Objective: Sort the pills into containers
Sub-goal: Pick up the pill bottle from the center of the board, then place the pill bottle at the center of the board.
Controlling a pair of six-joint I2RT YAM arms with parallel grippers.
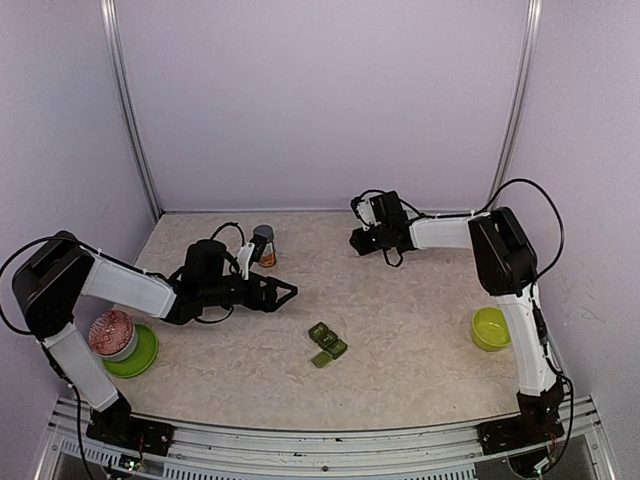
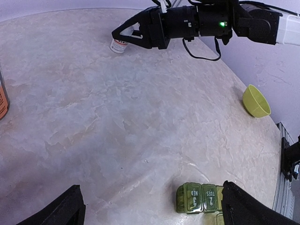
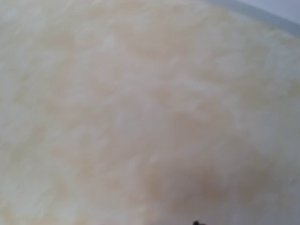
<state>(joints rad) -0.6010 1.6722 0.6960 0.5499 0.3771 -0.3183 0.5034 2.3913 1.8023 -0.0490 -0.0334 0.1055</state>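
Top external shows, far left, a lime plate with a red-patterned bowl on it. Next comes my left gripper [image 1: 284, 293], spread apart and empty, near the orange bottle [image 1: 264, 246]. The pill box [image 1: 327, 344] lies near-centre, just right of that gripper, one of its lids open. My right gripper [image 1: 358, 240] hovers farther right; it is partly closed. I judge the work has begun: the next move calls for setting down the white thing in my right gripper.
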